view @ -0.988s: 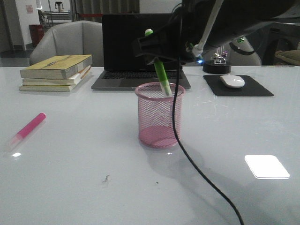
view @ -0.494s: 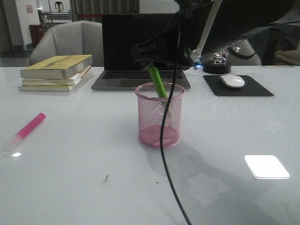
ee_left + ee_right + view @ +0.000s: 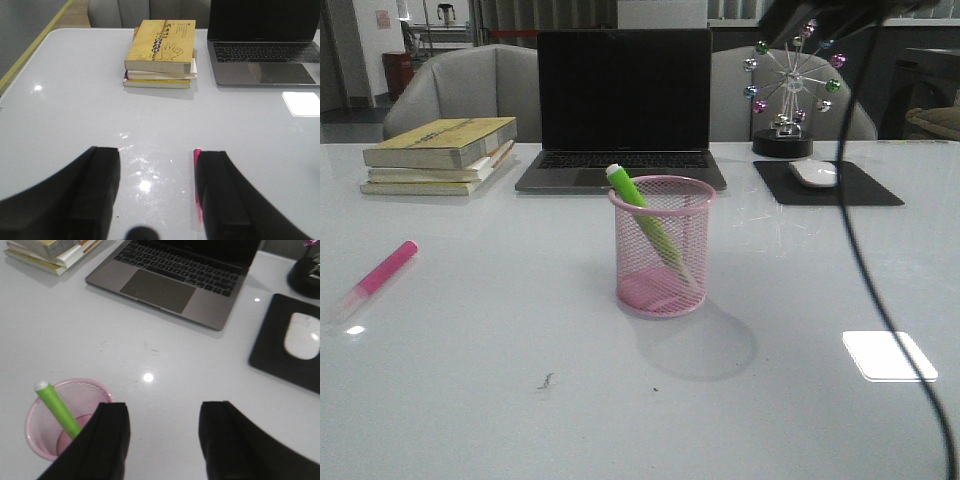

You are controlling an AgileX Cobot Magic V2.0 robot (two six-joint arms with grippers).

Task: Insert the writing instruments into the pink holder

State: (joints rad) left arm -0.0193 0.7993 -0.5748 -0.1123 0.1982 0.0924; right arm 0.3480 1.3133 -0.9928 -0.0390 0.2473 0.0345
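Note:
The pink holder [image 3: 661, 246] stands at the table's middle, in front of the laptop. The green marker [image 3: 644, 220] leans inside it, white tip above the rim; both show in the right wrist view as holder [image 3: 47, 410] and green marker [image 3: 56, 408]. My right gripper [image 3: 162, 412] hangs open above the table beside the cup, holding nothing. The pink marker [image 3: 378, 278] lies flat at the table's left. In the left wrist view the pink marker [image 3: 196, 185] lies under the edge of one finger of my open left gripper [image 3: 157, 160], high above it.
A laptop [image 3: 623, 110] sits behind the cup, a stack of books [image 3: 440, 152] at the back left. A mouse [image 3: 815, 172] on a black pad [image 3: 828, 185] and a ferris-wheel ornament [image 3: 788, 90] are at the back right. A black cable [image 3: 880, 260] hangs at the right.
The right gripper let go of the green marker, which dropped to lean in the cup, and the arm rose up and right to the edge of the front view.

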